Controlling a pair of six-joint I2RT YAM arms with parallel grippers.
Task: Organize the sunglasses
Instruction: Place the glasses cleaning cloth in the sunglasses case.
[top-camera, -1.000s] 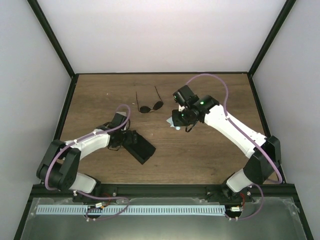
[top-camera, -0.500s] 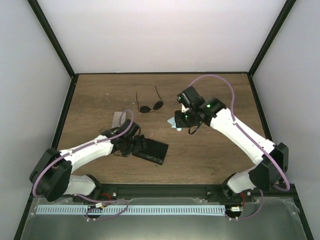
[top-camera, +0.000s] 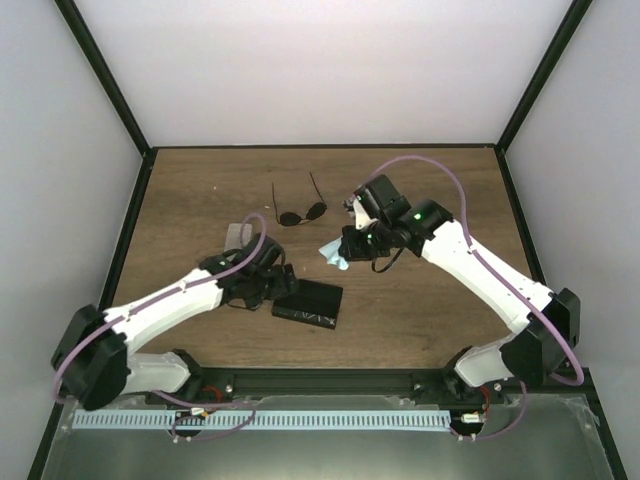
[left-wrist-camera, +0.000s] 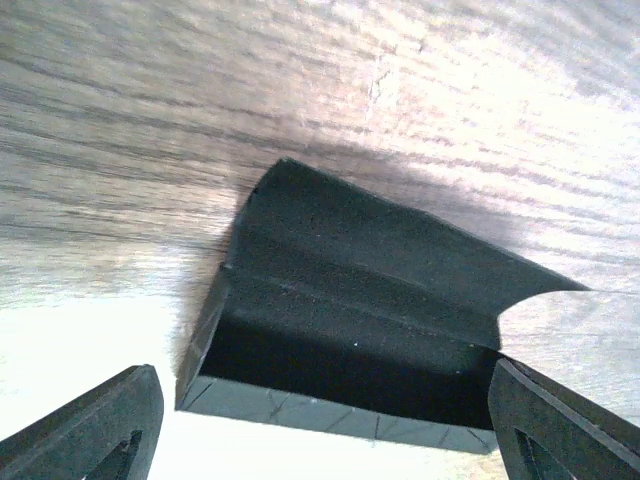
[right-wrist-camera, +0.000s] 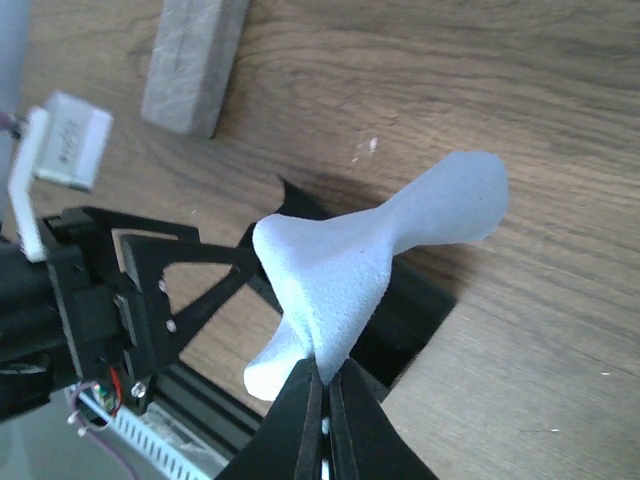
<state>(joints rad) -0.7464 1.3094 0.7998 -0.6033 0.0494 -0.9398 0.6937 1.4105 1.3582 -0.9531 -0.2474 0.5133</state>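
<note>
Right wrist view: the right claw (right-wrist-camera: 322, 378) is pressed together on a fold of a light blue cloth (right-wrist-camera: 360, 260). The cloth bunches out from the pinch above the wooden bench (right-wrist-camera: 520, 120). Farther off in that view an oblong grey block (right-wrist-camera: 195, 55) lies flat on the wood.

The left claw (left-wrist-camera: 325, 435) stands spread wide, one finger on each side of a black case (left-wrist-camera: 370, 300) that lies opened on the bench. A gap shows beside the left finger. The right finger may be touching the case's corner, but the view is too close to be sure.

From above, one pair of sunglasses (top-camera: 300, 213) lies toward the back of the bench, its arms unfolded and pointing at the far wall, apart from both claws.
</note>
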